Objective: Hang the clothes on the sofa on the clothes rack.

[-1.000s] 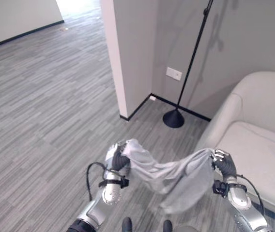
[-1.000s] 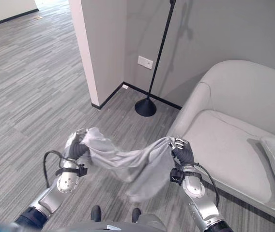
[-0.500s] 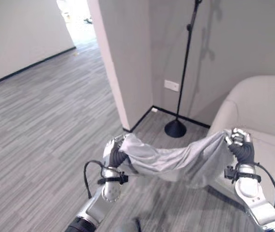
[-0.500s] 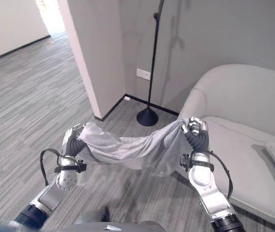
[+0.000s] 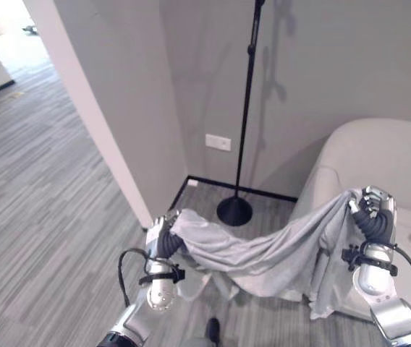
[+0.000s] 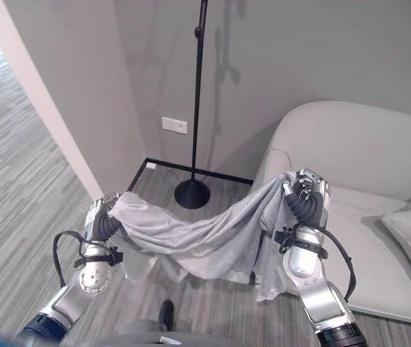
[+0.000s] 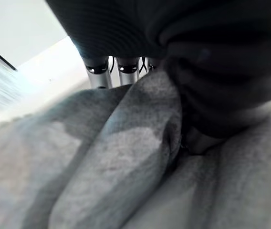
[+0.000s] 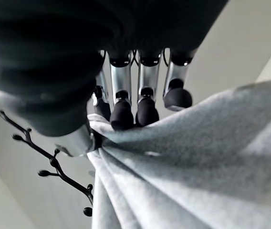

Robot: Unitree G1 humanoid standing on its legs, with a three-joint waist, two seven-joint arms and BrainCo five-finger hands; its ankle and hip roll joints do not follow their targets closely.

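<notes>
Carrying step: left hand (image 6: 101,225) and right hand (image 6: 305,201) are each gripping the soft grey cloth garment (image 6: 205,242), stretched between them. Next move is calling for lifting it to the black pole clothes rack (image 6: 193,108) hooks.

Garment (image 5: 263,249): strung between left robot hand (image 5: 163,242) and right robot hand (image 5: 373,220), sagging above the floor (image 5: 39,217).
Rack (image 5: 243,130): behind the garment, by the wall.
Sofa (image 6: 365,173): right of the rack.
</notes>
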